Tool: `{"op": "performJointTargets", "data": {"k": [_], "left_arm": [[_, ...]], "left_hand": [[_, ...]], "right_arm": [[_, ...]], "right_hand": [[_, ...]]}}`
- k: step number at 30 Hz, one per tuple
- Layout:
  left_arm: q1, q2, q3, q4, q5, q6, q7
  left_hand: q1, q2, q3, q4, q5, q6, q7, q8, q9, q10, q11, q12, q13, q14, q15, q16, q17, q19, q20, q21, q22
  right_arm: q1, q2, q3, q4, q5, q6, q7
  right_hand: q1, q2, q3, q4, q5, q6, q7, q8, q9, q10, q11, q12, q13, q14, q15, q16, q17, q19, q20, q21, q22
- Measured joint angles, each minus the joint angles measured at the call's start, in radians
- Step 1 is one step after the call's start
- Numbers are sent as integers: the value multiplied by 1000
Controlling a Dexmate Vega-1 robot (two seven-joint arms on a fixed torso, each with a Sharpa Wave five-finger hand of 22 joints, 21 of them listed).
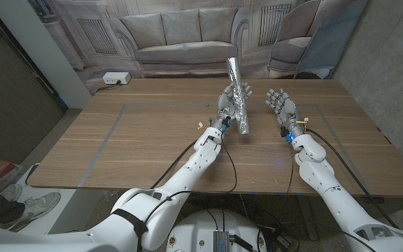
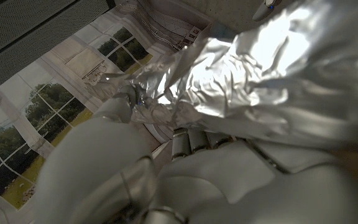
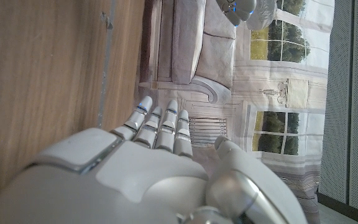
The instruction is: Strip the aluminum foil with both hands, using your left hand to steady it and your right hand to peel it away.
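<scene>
Gripping the aluminum foil (image 1: 238, 94) from behind, the left hand (image 1: 228, 105) in the head view holds the crumpled roll tilted above the wooden table (image 1: 117, 140), apparently to steady it, while the right hand (image 1: 280, 105) stands just beside it, fingers spread and holding nothing, seemingly ready to peel. Left wrist view: the foil (image 2: 241, 81) lies across that hand's fingers (image 2: 194, 142). Right wrist view: the right hand (image 3: 160, 168) is spread and empty; no legible writing anywhere.
</scene>
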Motion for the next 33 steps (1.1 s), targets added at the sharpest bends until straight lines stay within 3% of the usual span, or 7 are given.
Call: {"op": "performJointTargets", "data": {"k": [3, 8, 11, 16, 26, 29, 33], "left_arm": [[0, -5, -9, 9, -7, 4, -20], [0, -10, -18, 14, -13, 9, -41], [1, -11, -24, 15, -15, 11, -46], [-2, -16, -33, 33, -21, 16, -70], [-28, -37, -59, 88, -29, 14, -113], [-35, -43, -65, 105, -39, 13, -145], [-56, -54, -80, 144, -41, 13, -151]], "left_hand": [[-10, 10, 26, 27, -8, -49, 2, -6, 6, -3, 0, -7, -3, 0, 0, 0, -1, 0, 0, -8, 0], [-10, 50, 28, 65, -29, -134, 12, -69, -38, -3, 0, -8, -8, -9, 2, 0, -5, 0, 0, -31, 0], [-18, 63, 37, 92, -39, -186, 12, -131, -91, -5, 2, -15, -12, -29, 7, 0, -10, -5, 4, -46, 1], [-30, 80, 32, 97, -44, -268, 5, -249, -186, -38, 15, -47, -27, -81, 19, -4, -18, -23, 15, -74, 0], [-50, 125, -9, 138, -59, -230, -72, -339, -307, -112, 8, -70, -44, -204, 32, -11, -19, -101, 47, -139, 3], [-103, 103, -17, 163, -62, -241, -93, -371, -341, -156, -2, -77, -49, -249, 37, -15, -22, -126, 65, -161, 3], [-141, 66, -31, 154, -58, -253, -120, -399, -369, -196, 1, -81, -53, -290, 39, -15, -28, -159, 97, -185, 3]], "right_arm": [[0, -1, 0, -5, -3, -5, -3], [-1, -1, -2, -9, -7, -8, -5], [-1, -1, -3, -11, -9, -11, -6], [3, -1, -5, -11, -11, -13, -6], [10, 1, -8, -8, -13, -15, -2], [17, 1, -14, -5, -14, -15, 1], [18, 1, -15, -5, -19, -17, 7]], "right_hand": [[-2, -2, 0, 0, 0, 0, 0, 0, 0, 0, 0, 0, 0, 5, -5, 0, 0, 0, 0, 0, 0], [-4, 1, 0, 0, 0, 0, 0, 0, 0, 0, 0, 0, 0, 5, -5, 0, 0, 0, 0, 0, 0], [-4, 1, 0, 0, 0, 0, 0, 0, 0, 0, 0, 0, 0, 5, -5, 0, 0, 0, 0, 0, 0], [-4, 1, 0, 0, 0, 0, 0, 0, 0, 2, 2, 0, 0, 5, -5, 0, 0, 0, 0, 0, 0], [-4, 1, 0, 0, 0, 0, 0, 0, 0, 2, 2, 0, 0, 5, -5, 0, 0, 0, 0, 0, 0], [-4, 1, 2, -2, 0, 0, 0, 0, 0, 2, 2, 0, 0, 5, -5, 0, 0, 0, 0, 0, 0], [-4, 1, 4, -4, 0, 0, 0, 0, 0, 2, 2, 0, 0, 5, -5, 0, 0, 0, 0, 0, 0]]}}
